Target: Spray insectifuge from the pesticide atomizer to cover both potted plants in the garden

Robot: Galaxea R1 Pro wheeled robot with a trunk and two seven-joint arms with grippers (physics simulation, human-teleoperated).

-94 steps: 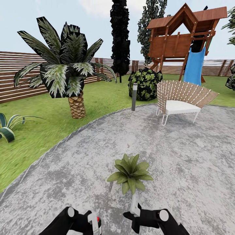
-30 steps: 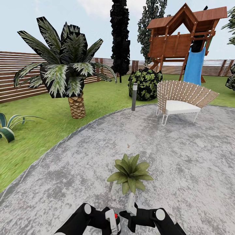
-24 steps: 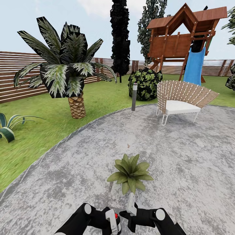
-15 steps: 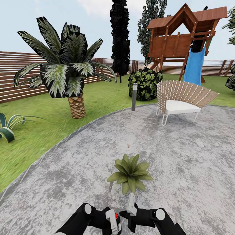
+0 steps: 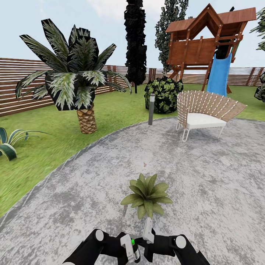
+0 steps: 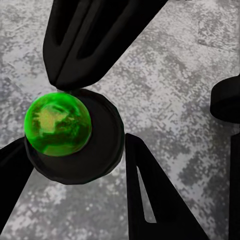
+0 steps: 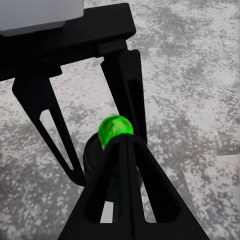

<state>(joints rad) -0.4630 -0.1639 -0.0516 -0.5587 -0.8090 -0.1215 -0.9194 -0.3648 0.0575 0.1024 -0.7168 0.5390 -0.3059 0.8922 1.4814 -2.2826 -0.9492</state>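
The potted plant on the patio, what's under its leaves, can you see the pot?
No pot shows. The potted plant spreads its leaves over the grey stone patio, and they cover whatever holds it. Only a pale patch shows beneath the front leaves.

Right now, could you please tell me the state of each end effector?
Left end effector: closed on the sprayer.
Right end effector: closed, holding nothing.

My arms cut by head view's lower edge. Pesticide atomizer [image 5: 129, 247] body mostly hidden between my jaws; green spot [image 6: 58, 122] blurred up close. Potted plant [image 5: 147, 194], beyond jaws: pot hidden under leaves. Right jaws closed, empty.
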